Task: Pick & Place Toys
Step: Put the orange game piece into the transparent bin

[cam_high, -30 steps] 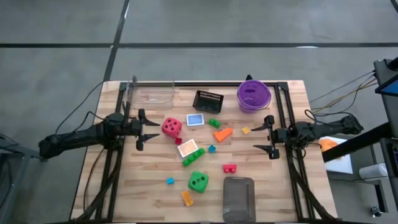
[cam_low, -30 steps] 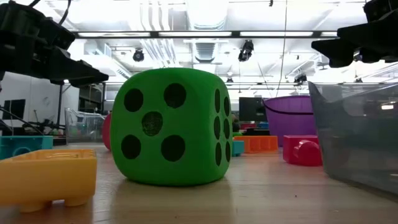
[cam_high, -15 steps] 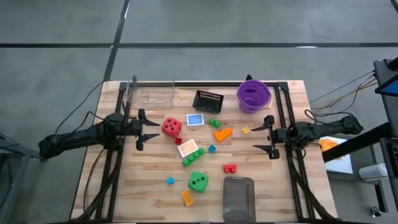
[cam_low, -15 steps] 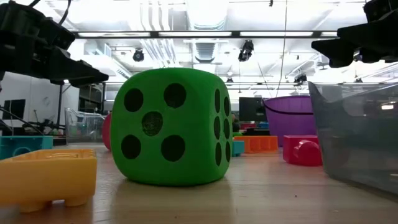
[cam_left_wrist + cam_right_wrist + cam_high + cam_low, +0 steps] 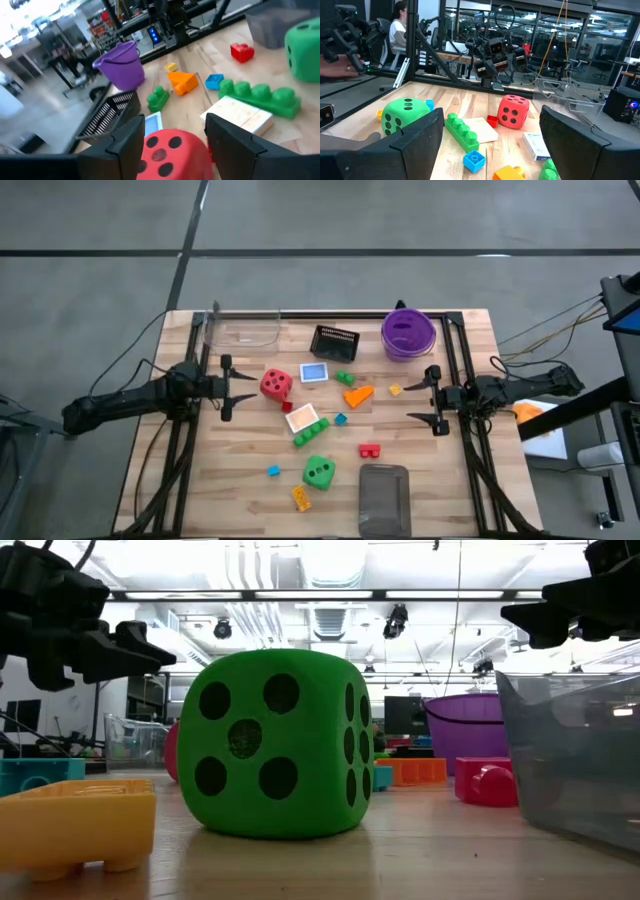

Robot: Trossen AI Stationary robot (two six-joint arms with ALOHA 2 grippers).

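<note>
Overhead, wooden table [image 5: 430, 480] strewn with toys; left gripper [image 5: 243, 388], right gripper [image 5: 420, 400] both released.

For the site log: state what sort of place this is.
Most likely a robotics lab or workshop: a wooden table framed with black rails, ceiling strip lights over an open hall, and more robot rigs and a seated person at workstations beyond.

Red die [image 5: 276, 385], black dots. Green die [image 5: 319, 472], black dots. Long green brick [image 5: 311, 432]; small green brick [image 5: 344, 378]. Orange wedge brick [image 5: 358, 395]. Red brick [image 5: 370, 450]. Yellow-orange brick [image 5: 300, 498] near the tabletop's front edge. Small blue bricks [image 5: 273, 471]. Purple bowl [image 5: 408, 332] and black mesh basket [image 5: 334, 341] toward the far edge. Table [image 5: 240, 480]: pale wood planks.
</note>
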